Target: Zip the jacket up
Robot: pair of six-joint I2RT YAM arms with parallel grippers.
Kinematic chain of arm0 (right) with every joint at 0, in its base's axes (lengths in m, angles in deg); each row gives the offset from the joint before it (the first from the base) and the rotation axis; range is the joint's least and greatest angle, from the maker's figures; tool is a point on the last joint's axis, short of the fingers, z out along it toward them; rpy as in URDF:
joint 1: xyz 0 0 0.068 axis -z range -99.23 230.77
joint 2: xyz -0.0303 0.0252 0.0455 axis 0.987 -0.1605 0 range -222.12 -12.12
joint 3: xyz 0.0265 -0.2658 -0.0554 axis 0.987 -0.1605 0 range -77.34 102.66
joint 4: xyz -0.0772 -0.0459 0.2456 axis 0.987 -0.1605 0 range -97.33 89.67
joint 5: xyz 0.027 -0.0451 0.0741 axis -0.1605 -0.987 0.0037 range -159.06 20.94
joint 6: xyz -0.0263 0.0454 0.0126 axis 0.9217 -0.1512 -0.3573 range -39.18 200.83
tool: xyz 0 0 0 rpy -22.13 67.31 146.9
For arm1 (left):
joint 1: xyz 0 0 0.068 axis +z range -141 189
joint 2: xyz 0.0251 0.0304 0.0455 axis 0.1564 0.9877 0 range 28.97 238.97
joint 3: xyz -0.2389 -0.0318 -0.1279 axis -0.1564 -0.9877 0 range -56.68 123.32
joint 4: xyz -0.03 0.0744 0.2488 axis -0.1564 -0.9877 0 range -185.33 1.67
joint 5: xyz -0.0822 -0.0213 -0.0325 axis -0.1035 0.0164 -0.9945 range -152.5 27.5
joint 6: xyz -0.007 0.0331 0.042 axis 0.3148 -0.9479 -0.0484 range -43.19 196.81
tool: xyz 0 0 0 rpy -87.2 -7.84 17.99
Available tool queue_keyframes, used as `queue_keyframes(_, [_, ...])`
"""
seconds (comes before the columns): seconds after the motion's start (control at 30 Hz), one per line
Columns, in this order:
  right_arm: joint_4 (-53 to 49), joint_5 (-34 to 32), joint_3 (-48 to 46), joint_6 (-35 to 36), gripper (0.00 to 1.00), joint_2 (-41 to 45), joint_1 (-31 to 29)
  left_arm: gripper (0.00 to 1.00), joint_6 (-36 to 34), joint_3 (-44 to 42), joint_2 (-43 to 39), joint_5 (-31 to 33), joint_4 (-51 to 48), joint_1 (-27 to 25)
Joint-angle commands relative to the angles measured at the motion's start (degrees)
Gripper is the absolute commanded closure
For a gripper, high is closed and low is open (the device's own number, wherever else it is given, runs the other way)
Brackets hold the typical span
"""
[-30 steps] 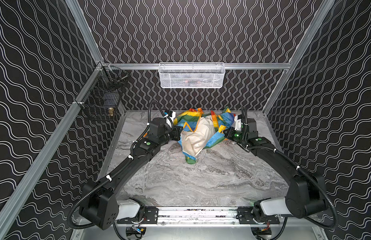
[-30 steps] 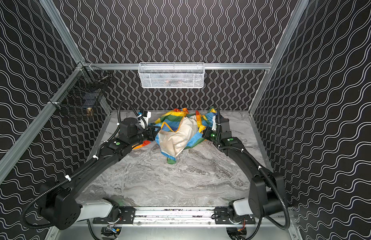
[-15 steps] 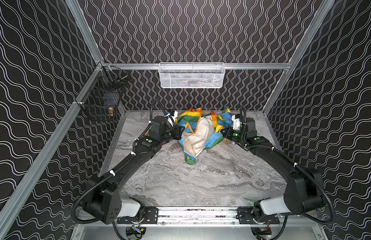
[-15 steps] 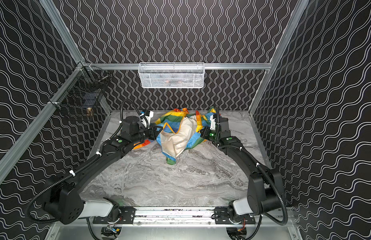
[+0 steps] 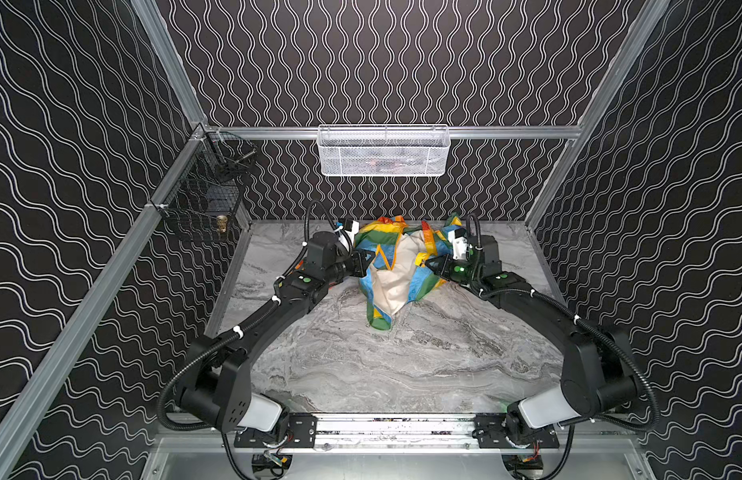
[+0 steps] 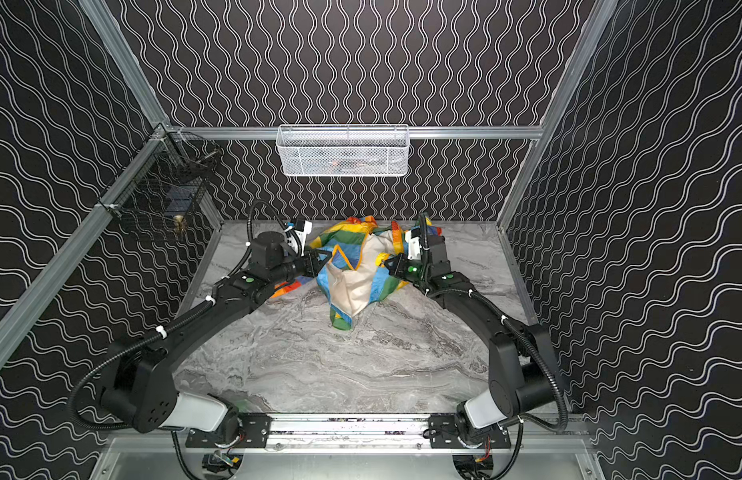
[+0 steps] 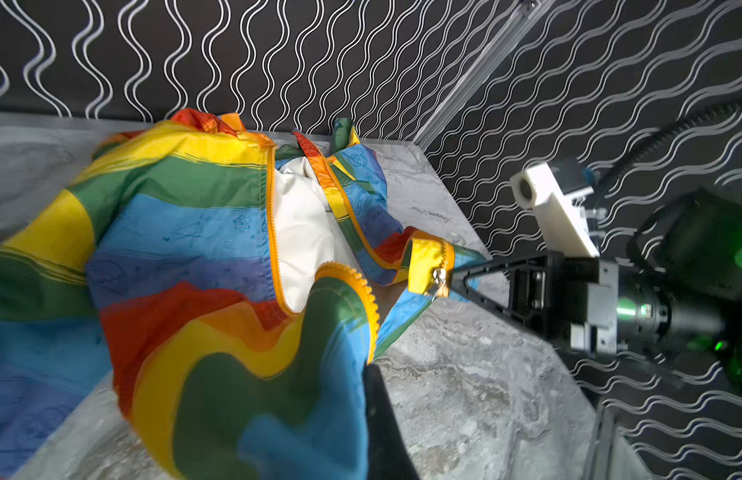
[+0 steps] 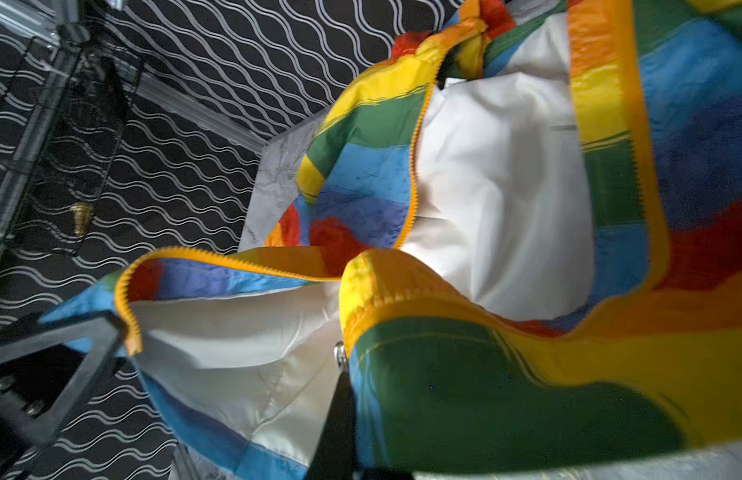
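The rainbow-striped jacket [image 5: 396, 270] [image 6: 357, 270] lies bunched at the back middle of the table, its front open and white lining showing. My left gripper [image 5: 371, 257] [image 6: 328, 254] is shut on one front edge, and in its wrist view the tip [image 7: 367, 368] pinches the orange zipper edge of the jacket [image 7: 186, 232]. My right gripper [image 5: 428, 262] [image 6: 387, 262] is shut on the other front edge. Its tip [image 8: 340, 374] sits right at the silver zipper slider [image 8: 340, 355] [image 7: 439, 282]. The two orange zipper rows stay apart.
A white wire basket [image 5: 384, 151] hangs on the back wall above the jacket. A black wire basket [image 5: 203, 208] holding a small brass piece is fixed to the left wall. The marble table [image 5: 361, 365] stretches between both arms, with patterned walls on three sides.
Both grippers, still shut on the jacket's front edges, have drawn closer together. The hanging fold of the jacket has narrowed.
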Motion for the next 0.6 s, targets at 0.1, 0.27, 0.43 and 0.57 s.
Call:
queue_keyframes(0.1, [7.48, 2.49, 1.35, -2.83, 1.00, -1.74, -2.63, 1.00, 3.75, 0.16, 2.21, -2.24, 10.39, 0.40])
queue_keyframes(0.27, [8.19, 1.63, 2.34, -3.37, 1.00, -2.77, -3.95, 1.00, 6.05, 0.88, 4.03, -4.50, 14.40, 0.84])
queue_keyframes(0.43, [8.47, 1.05, 2.44, -4.50, 1.00, -3.26, -3.96, 1.00, 7.95, 0.89, 5.62, -6.17, 17.57, 1.11])
queue_keyframes(0.57, [9.75, 0.06, 1.21, -5.04, 1.00, -2.39, -4.04, 1.00, 8.83, 1.01, 6.52, -6.78, 18.96, 1.27])
